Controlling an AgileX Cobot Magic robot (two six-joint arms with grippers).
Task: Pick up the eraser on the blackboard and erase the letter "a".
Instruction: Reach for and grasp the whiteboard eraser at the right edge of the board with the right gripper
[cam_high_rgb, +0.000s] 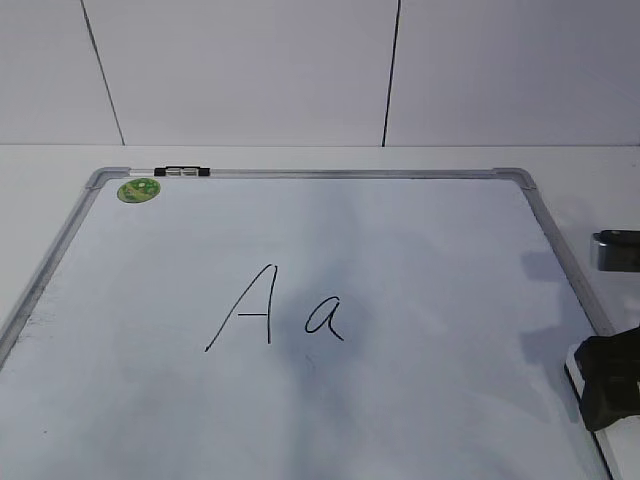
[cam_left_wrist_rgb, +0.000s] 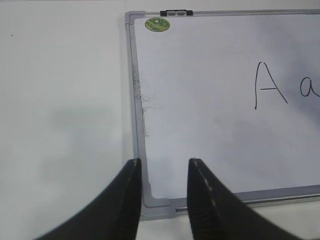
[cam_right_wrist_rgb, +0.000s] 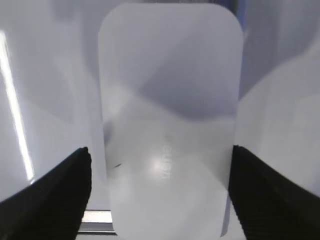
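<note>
Eraser (cam_right_wrist_rgb: 167, 120): white rounded block with faint grey lettering, lying at the right edge of the blackboard (cam_high_rgb: 420, 250), toward its near right corner. In the right wrist view it fills the space between the two black fingers; in the exterior view the arm hides nearly all of it.

Eraser, long axis: runs straight away from the right wrist camera, so the long sides face the fingers and the jaws span its width.

Right gripper (cam_right_wrist_rgb: 160, 192): spread wide, one finger on each side of the eraser, a narrow gap showing on both sides; not closed on it. Whether the fingertips already touch the board cannot be told.

Left gripper (cam_left_wrist_rgb: 164, 175): jaws partly apart, holding nothing, poised over the near left corner of the blackboard, well apart from the eraser.

Nearer arm: the right, by far; the eraser sits directly under it, so the pickup seems to fall to that side.

Small letter (cam_high_rgb: 325, 318): thin black cursive, near the middle of the blackboard, just right of the taller capital (cam_high_rgb: 245, 308). From the eraser it lies to the left and a little toward the far edge.

Round green magnet (cam_high_rgb: 138, 190): far left corner, well clear of both letters.

Judged step: closing on the eraser's width; lettering untouched, wiping not begun.

Caution: the capital stands just beside the small letter, so strokes should stay on its right side.
</note>
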